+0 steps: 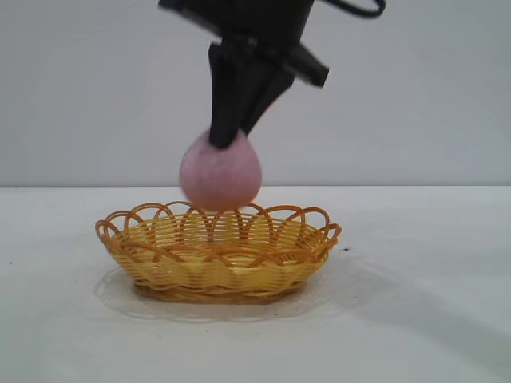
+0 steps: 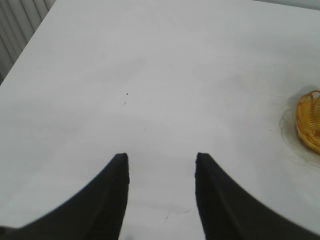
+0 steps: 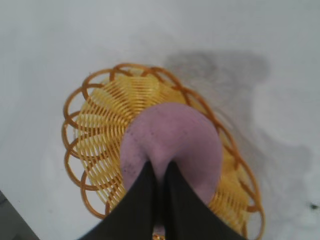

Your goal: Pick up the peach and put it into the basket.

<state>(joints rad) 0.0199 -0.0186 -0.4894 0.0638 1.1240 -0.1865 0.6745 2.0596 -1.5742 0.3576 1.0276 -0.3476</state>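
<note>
The dusty-pink peach (image 1: 220,172) hangs just above the yellow wicker basket (image 1: 144,255), its underside about level with the orange looped rim. My right gripper (image 1: 226,140) comes down from above and is shut on the peach's top, pinching it. In the right wrist view the peach (image 3: 180,137) covers the middle of the basket (image 3: 100,125), and the right gripper (image 3: 160,167) pinches the fruit. My left gripper (image 2: 161,159) is open and empty over bare table, well away from the basket, whose edge (image 2: 307,117) shows at the side of its view.
The white table (image 1: 431,303) spreads around the basket on all sides. A plain grey wall (image 1: 415,120) stands behind. A small dark speck (image 1: 346,249) lies on the table just right of the basket.
</note>
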